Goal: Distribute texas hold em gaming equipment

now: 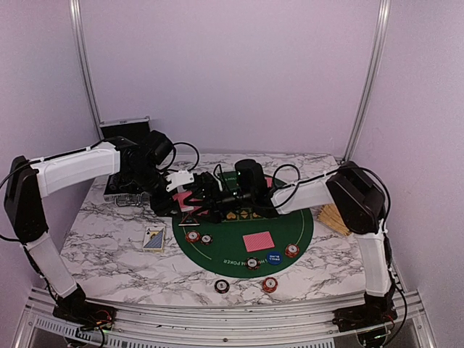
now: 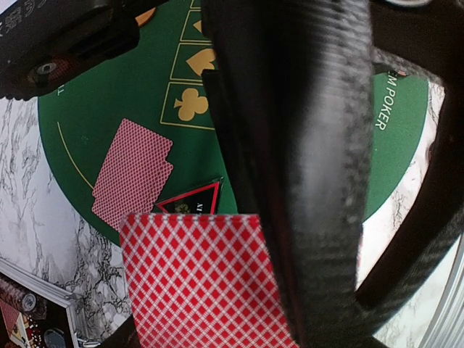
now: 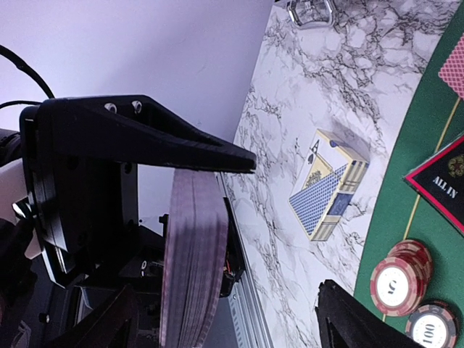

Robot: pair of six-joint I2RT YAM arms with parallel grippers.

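My left gripper (image 1: 184, 197) is shut on a deck of pink-red-backed cards (image 2: 196, 283) and holds it above the left edge of the green poker mat (image 1: 304, 225). My right gripper (image 1: 212, 199) is open, its fingers beside the deck, which shows edge-on in the right wrist view (image 3: 190, 261). Two cards (image 2: 133, 172) and the black triangular marker (image 2: 192, 199) lie on the mat below. More cards (image 1: 259, 241), a blue button (image 1: 273, 257) and dark-red chips (image 1: 192, 235) sit on the mat. Two chips (image 1: 270, 284) lie in front of the mat.
A blue-and-gold card box (image 1: 154, 238) lies on the marble table left of the mat. The silver-edged black case (image 1: 125, 132) stands open at the back left. A tan wooden object (image 1: 335, 217) lies at the mat's right edge. Both arms meet above the mat's left edge.
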